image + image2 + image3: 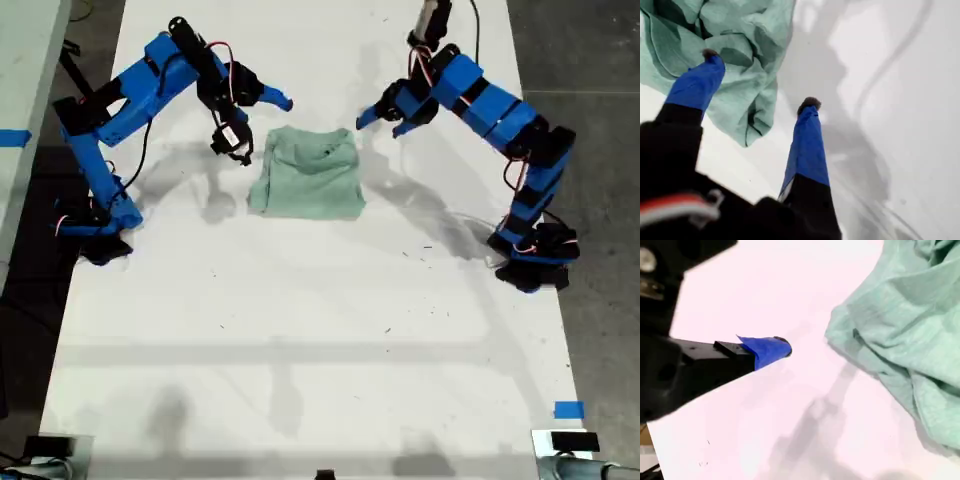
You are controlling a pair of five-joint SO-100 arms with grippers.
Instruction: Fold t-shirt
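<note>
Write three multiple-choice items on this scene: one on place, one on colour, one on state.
1. In the exterior view, the t-shirt lies:
A) between two arms
B) at the bottom edge
C) off the table

2. The t-shirt is:
A) red
B) mint green
C) black

3. My first end effector is:
A) shut on the t-shirt
B) shut, empty
C) open

Key: A, one arm stands at its left in that view, another arm at its right. B, the cloth is pale green in every view. C, its fingers stand wide apart, gripping nothing.
</note>
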